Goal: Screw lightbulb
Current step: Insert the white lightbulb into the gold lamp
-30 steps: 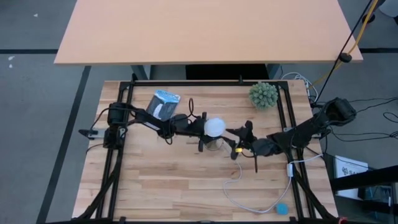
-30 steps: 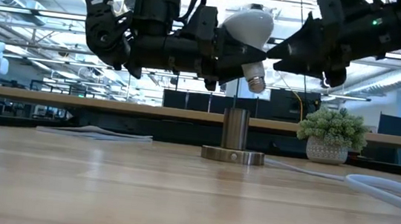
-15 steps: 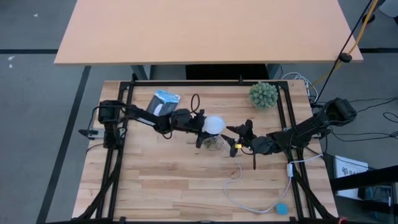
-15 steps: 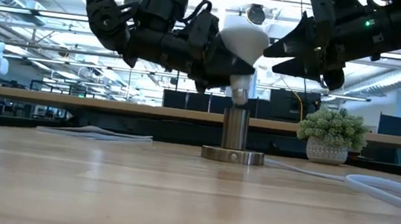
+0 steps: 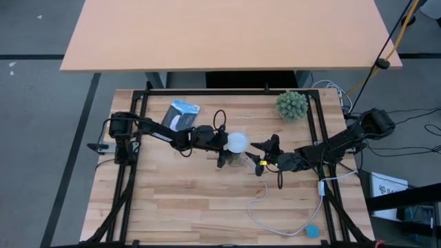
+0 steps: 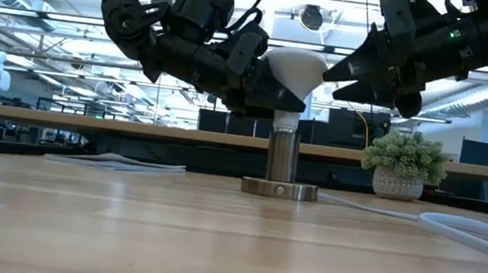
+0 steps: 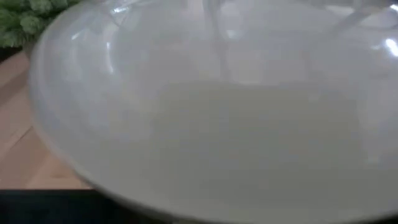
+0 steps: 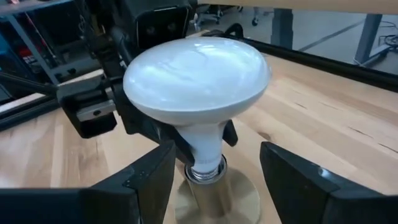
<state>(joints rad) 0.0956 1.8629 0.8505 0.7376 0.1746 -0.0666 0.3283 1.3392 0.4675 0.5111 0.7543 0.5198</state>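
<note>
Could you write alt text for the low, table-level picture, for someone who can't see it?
The left gripper holds a white lightbulb upright with its base in a metal socket on a wooden table. The right gripper hovers open beside it.

The left arm reaches from the worktop's left edge toward its middle, its hand (image 5: 224, 146) clamped around something there. The right arm stretches in from the right edge, its hand (image 5: 260, 153) spread wide just beside the left one
</note>
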